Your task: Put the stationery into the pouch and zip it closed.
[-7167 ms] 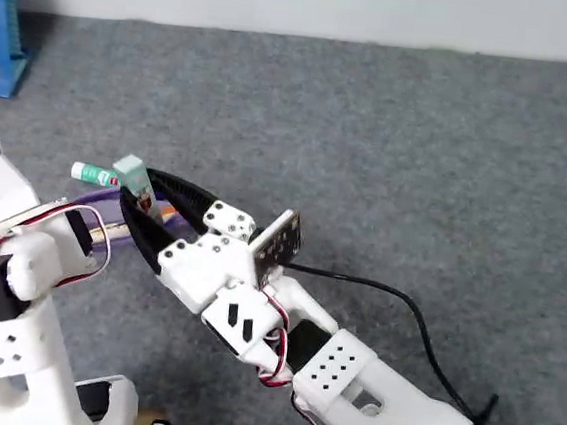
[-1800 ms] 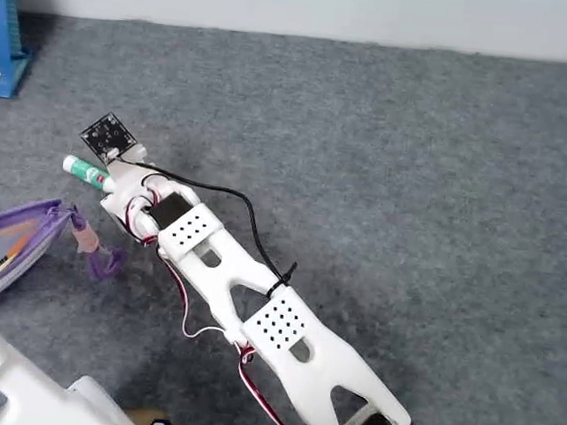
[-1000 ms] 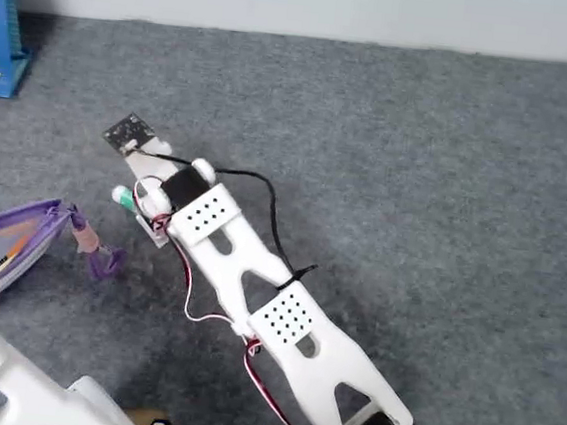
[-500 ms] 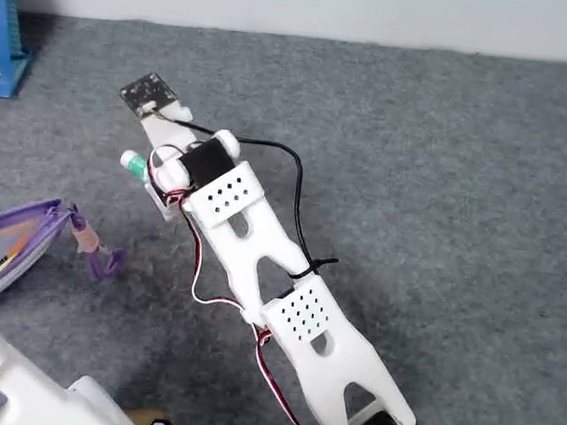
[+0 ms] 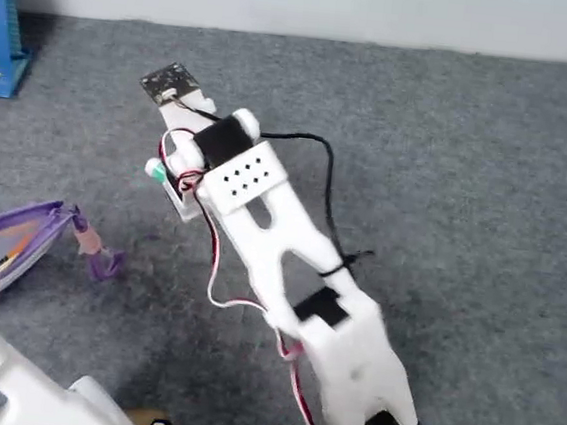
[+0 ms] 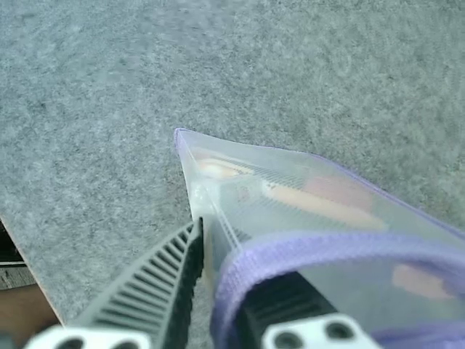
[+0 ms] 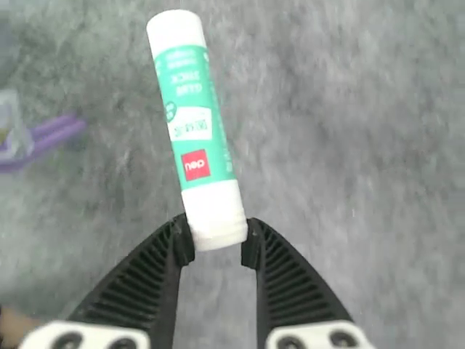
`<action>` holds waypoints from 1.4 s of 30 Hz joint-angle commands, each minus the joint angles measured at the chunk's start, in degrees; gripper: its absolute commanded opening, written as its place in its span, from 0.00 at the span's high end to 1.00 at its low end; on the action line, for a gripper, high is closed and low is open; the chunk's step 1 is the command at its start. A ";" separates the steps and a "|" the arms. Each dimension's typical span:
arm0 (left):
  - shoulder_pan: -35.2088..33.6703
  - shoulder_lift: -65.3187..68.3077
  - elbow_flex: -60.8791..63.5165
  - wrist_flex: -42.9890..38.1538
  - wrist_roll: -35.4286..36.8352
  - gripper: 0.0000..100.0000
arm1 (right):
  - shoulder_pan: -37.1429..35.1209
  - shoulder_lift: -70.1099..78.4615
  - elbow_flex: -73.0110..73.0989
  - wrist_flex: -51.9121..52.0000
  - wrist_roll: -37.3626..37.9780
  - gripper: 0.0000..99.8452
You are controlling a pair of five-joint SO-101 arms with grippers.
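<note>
The glue stick (image 7: 192, 131) is clamped by its white end in the right tool (image 7: 216, 243), over the grey surface (image 5: 468, 170). The clear, purple-edged pouch (image 6: 312, 211), well apart from it, is gripped at its rim by the left tool (image 6: 211, 243).

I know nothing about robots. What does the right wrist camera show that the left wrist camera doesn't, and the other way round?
Right wrist view: the right gripper clamps a green and white glue stick by its white end. Left wrist view: the left gripper pinches the clear pouch with purple trim, which has pencil-like things inside. Both: the grey mat underneath. A purple strap, probably the pouch's, also sits at the edge of the right wrist view.
</note>
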 commanded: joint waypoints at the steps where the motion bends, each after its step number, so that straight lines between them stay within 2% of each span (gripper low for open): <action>1: 2.81 -0.35 -4.26 0.88 -0.35 0.99 | 1.89 -18.42 11.96 2.42 -0.53 0.99; 11: 14.51 -0.35 -4.18 1.05 -0.09 0.99 | 2.59 -49.63 38.24 1.63 -0.09 0.99; 17: 22.42 -0.35 -4.18 1.05 -0.09 0.99 | 7.78 -60.00 51.87 1.54 3.96 0.99; 22: 25.14 -0.35 -4.18 1.05 0.00 0.99 | 14.29 -61.49 63.38 -1.71 6.33 0.99; 25: 25.05 -0.35 -4.18 1.05 0.00 0.99 | 15.87 -61.41 71.47 -5.41 6.77 0.99; 27: 24.97 -0.35 -4.18 1.05 0.00 0.99 | 16.04 -61.58 77.10 -8.92 6.77 0.96; 31: 24.97 -0.35 -3.03 1.05 0.00 0.99 | 15.87 -61.58 84.92 -14.29 6.86 0.83; 33: 25.05 -0.35 -2.07 1.05 0.00 0.99 | 15.78 -61.58 87.30 -16.22 6.86 0.80; 42: 25.05 -0.35 -1.36 1.05 0.00 0.99 | 14.46 -60.79 88.35 -24.57 6.86 0.80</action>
